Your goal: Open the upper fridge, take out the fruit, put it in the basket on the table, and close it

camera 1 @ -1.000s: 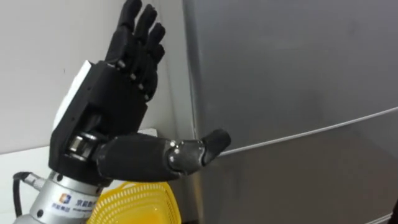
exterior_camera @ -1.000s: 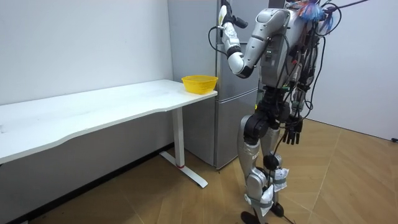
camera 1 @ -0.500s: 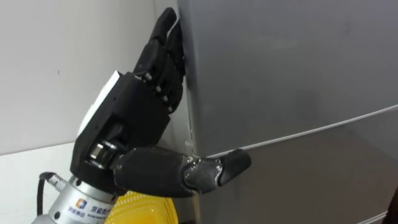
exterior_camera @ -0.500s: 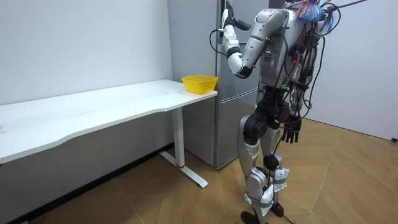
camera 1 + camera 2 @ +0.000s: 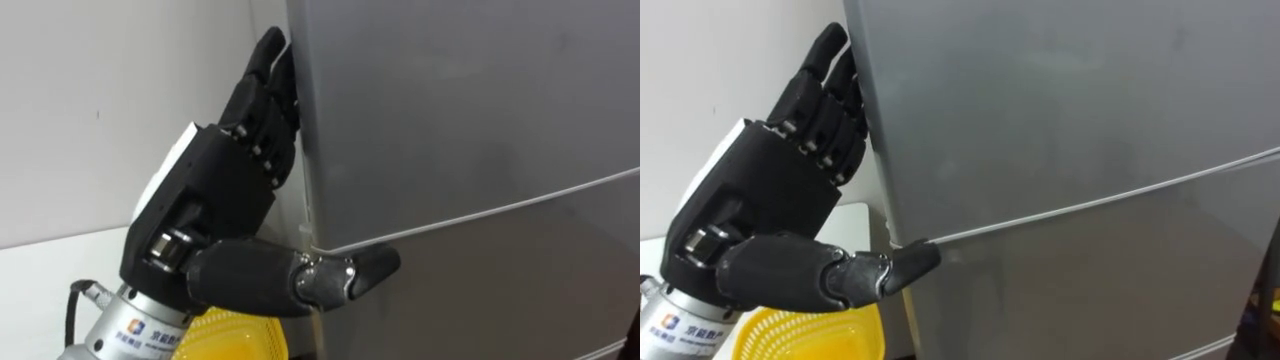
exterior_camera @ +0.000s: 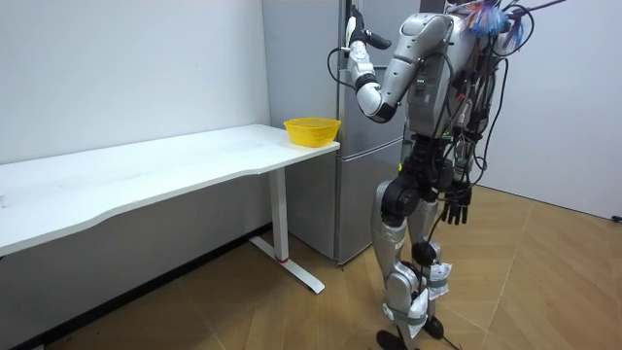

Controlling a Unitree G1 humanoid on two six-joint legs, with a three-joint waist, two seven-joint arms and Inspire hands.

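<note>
The grey fridge's upper door [image 5: 450,100] is shut; a thin seam [image 5: 500,208] divides it from the lower door. My left hand [image 5: 215,190] is raised at the door's left edge. Its straight fingers [image 5: 830,70] lie along that edge with their tips against it. The thumb [image 5: 350,275] stretches across the front, right at the seam. In the room view I stand upright facing the fridge [image 6: 301,68], left hand [image 6: 356,34] up at its upper door's left edge. My right hand [image 6: 457,206] hangs idle by my thigh with its fingers relaxed. What is inside the fridge is hidden.
A yellow mesh bowl [image 5: 235,335] stands under my left wrist, on the corner of the long white table [image 6: 175,165] beside the fridge. A white wall runs behind the table. Wooden floor lies free behind and to the room view's right of me.
Over the last second my left hand moved right from open air to the door's left edge, fingers now against it. The thumb shifted further onto the door front at the seam.
</note>
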